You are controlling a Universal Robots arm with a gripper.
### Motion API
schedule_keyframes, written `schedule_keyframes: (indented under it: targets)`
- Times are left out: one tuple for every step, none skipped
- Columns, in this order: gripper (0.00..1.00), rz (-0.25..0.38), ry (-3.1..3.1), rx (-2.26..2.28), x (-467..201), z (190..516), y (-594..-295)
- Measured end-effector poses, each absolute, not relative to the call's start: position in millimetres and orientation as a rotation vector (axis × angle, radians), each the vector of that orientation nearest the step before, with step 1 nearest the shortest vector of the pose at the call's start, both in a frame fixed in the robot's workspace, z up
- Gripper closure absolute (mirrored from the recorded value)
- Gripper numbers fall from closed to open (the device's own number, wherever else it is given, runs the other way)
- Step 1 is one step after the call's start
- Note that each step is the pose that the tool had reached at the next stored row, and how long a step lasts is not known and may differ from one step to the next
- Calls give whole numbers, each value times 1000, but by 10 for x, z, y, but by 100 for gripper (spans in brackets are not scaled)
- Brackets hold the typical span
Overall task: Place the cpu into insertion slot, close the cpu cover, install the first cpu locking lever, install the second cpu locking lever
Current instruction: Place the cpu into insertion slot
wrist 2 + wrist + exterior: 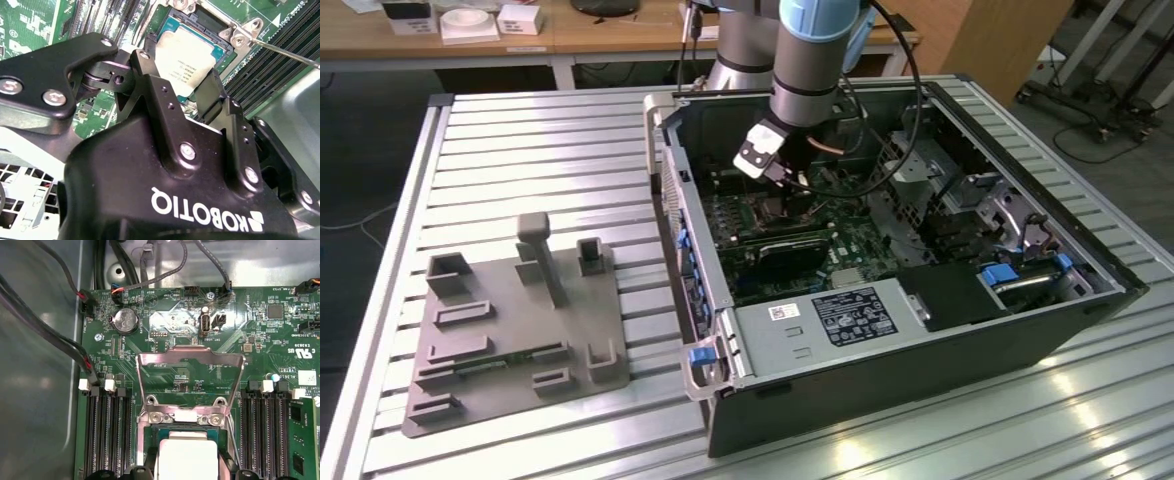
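Table (pixel 520 150): slatted metal. It carries the computer case (pixel 907 390) and, at 9 o'clock from the case in the exterior view, a grey fixture tray (pixel 507 340).
Arm (pixel 807 60): the only arm on the rig. It reaches down into the open case, at about 11 o'clock from the case's middle in the exterior view.
Circuit board (pixel 280 340): green, lying flat in the case, with long black memory slots (pixel 107 435) on both sides of the socket.
Gripper (pixel 177 70): directly over the socket. Its black fingers (pixel 162 95) are part open at two opposite edges of the cpu.
Cpu cover (pixel 190 358): swung up and open, standing clear of the socket.
Insertion slot (pixel 200 20): a dark strip of it shows just beyond the chip.
Cpu (pixel 185 57): lies between the fingers, flat and squared to the slot, either seated or just above it; which one cannot be told. It is near-square, so it has no marked long axis.
Locking lever (pixel 285 52): thin wire rod, unlatched, angled away from the socket.
Writing: there is fine print on the chip's top, white lettering on the gripper body and a white label on the grey box (pixel 834 318). None is transcribed.
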State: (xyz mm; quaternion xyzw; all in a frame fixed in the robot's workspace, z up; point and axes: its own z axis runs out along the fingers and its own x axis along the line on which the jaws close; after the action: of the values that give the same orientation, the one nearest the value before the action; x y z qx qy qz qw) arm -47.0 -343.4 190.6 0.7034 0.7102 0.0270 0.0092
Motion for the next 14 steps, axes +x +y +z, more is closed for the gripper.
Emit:
schedule_keyframes:
  targets:
    - [46, 84, 2219, 2196, -470, 1905, -3434]
    - [46, 84, 2219, 2196, -470, 1904, -3434]
    - [46, 84, 2219, 2196, -470, 1904, -3434]
    - [46, 84, 2219, 2196, -470, 1903, -3434]
    - [46, 84, 2219, 2196, -470, 1903, -3434]
    - [46, 85, 2219, 2196, -470, 1903, -3434]
    - [46, 85, 2219, 2196, -470, 1903, -3434]
    - [46, 85, 2219, 2196, -470, 1902, -3434]
    - [46, 85, 2219, 2196, -470, 1902, -3434]
    - [46, 85, 2219, 2196, -470, 1902, -3434]
    - [46, 85, 2219, 2196, -470, 1902, -3434]
    - [46, 86, 2219, 2196, -469, 1900, -3434]
    - [45, 86, 2219, 2196, -469, 1899, -3433]
    - [45, 86, 2219, 2196, -469, 1898, -3433]
